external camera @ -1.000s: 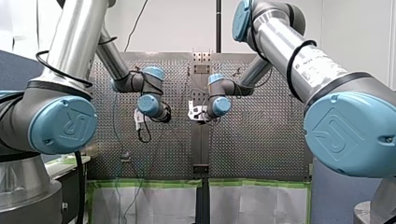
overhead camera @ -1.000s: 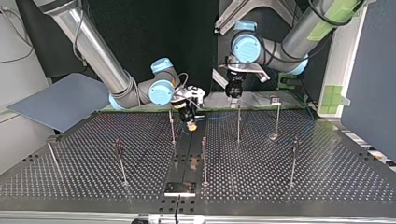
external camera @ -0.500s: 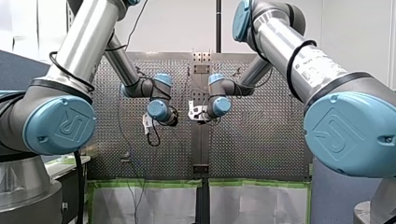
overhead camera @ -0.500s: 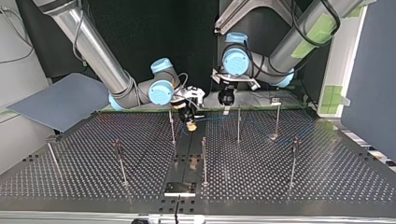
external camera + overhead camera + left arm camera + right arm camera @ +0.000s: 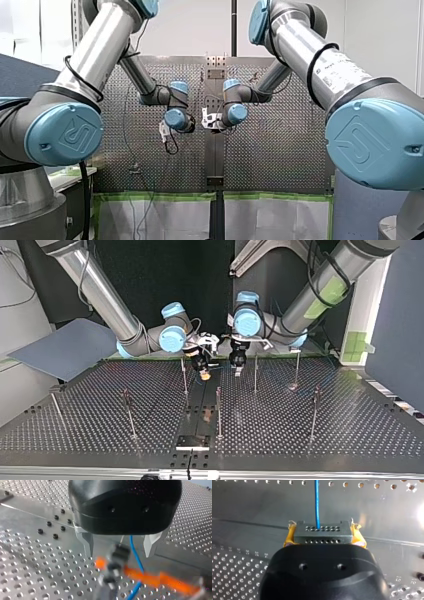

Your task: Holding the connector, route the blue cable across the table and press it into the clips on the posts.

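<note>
With my right hand (image 5: pixel 204 374) clamped on the connector (image 5: pixel 322 531) over the middle of the bench (image 5: pixel 310 440) and my left hand (image 5: pixel 119 552) spread wide astride the blue cable (image 5: pixel 135 555), the left should, I judge, close lightly and draw the cable taut before pressing it into the clip on the post (image 5: pixel 111 567).

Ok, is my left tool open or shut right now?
Open. In the left wrist view the left tool's two metal fingers stand well apart, with the blue cable passing between them.

My left tool (image 5: pixel 238 370) hangs just beside my right tool (image 5: pixel 204 373).
</note>
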